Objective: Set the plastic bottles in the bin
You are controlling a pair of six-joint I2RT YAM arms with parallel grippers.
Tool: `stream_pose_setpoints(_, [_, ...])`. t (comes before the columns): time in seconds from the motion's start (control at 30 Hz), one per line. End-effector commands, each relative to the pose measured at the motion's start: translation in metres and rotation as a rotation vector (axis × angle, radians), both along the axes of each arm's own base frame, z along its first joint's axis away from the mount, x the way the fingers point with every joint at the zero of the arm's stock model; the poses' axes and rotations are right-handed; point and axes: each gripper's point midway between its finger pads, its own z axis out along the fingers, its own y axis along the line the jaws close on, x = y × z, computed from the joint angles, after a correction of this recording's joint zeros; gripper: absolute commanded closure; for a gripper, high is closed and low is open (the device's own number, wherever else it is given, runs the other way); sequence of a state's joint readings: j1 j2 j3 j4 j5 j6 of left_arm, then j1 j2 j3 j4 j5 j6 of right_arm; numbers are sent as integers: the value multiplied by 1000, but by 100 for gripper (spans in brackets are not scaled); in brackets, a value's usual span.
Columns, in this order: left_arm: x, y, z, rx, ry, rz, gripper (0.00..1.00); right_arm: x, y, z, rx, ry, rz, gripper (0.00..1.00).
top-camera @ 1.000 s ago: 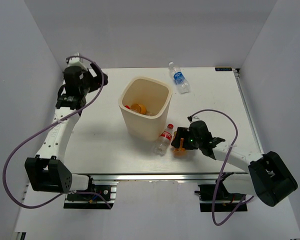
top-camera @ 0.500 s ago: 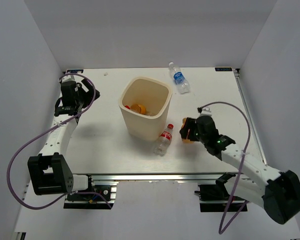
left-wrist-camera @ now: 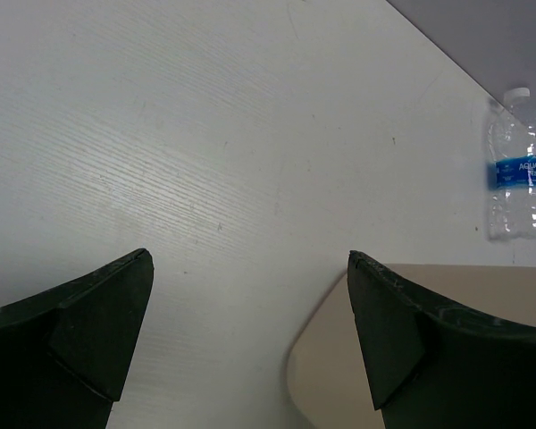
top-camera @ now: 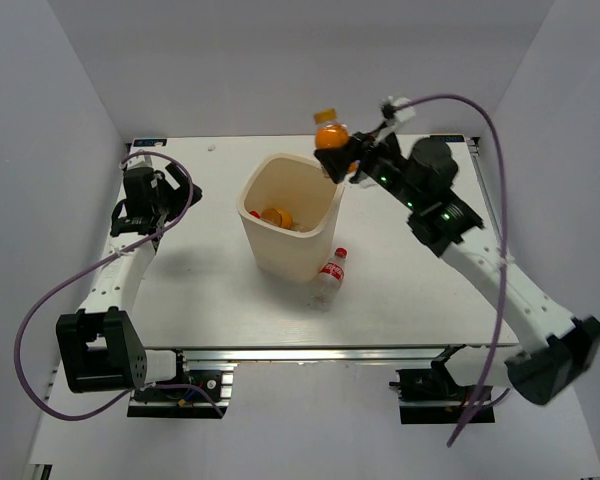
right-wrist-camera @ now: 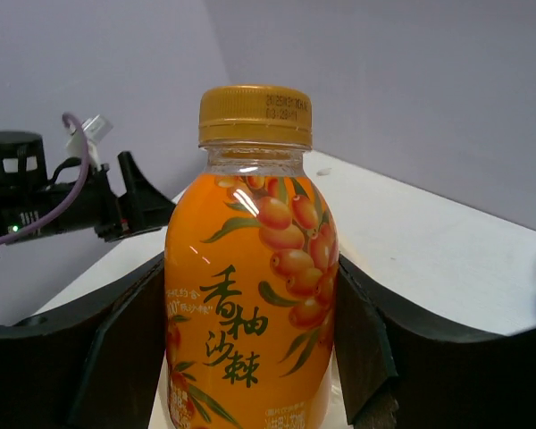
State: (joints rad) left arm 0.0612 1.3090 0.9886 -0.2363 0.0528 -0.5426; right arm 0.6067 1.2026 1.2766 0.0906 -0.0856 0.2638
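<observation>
We hold an orange bottle (right-wrist-camera: 250, 268) upright, our right gripper (top-camera: 345, 165) clamped on its body, over the far-right rim of the bin (top-camera: 248, 195) at mid-worktop (top-camera: 210, 290). A red-label bottle (top-camera: 329, 275) lies against the bin's near side, and a blue-label bottle (left-wrist-camera: 518, 170) lies toward the far edge. Our left gripper (left-wrist-camera: 247, 268) hangs spread wide near the far-left corner.

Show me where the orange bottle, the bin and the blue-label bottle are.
orange bottle (right-wrist-camera: 250, 295): right wrist view, on its printed label.
bin (top-camera: 285, 255): top external view, on its near outer wall.
blue-label bottle (left-wrist-camera: 520, 172): left wrist view, on the blue label.
</observation>
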Motion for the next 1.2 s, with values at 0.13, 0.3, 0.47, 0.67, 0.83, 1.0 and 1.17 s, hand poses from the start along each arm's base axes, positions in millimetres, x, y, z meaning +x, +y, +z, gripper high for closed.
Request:
stream_pose_setpoints(0.13, [-6,-5,6,15,-19,-38,2,16,75,-33,-157,27,167,24])
stream_pose_setpoints(0.3, [-4,-7,11,12,-32,-55,2,20,58,-11,-118,-16,68,11])
stream_pose_setpoints(0.47, [-6,-6,9,16,-31,-48,2,22,17,-4,-84,-6,-120,11])
stream_pose_setpoints(0.67, [-8,-5,6,19,-21,-45,2,20,-45,-94,-104,305,-392,11])
stream_pose_setpoints(0.83, [-10,-7,2,22,-19,-57,2,-9,-85,-175,-106,503,-522,11])
stream_pose_setpoints(1.0, [-12,-7,0,21,-16,-59,2,-37,-97,-233,-116,656,-543,11])
stream_pose_setpoints(1.17, [-13,-9,-5,15,-9,-67,2,-67,-66,-295,-94,789,-331,11])
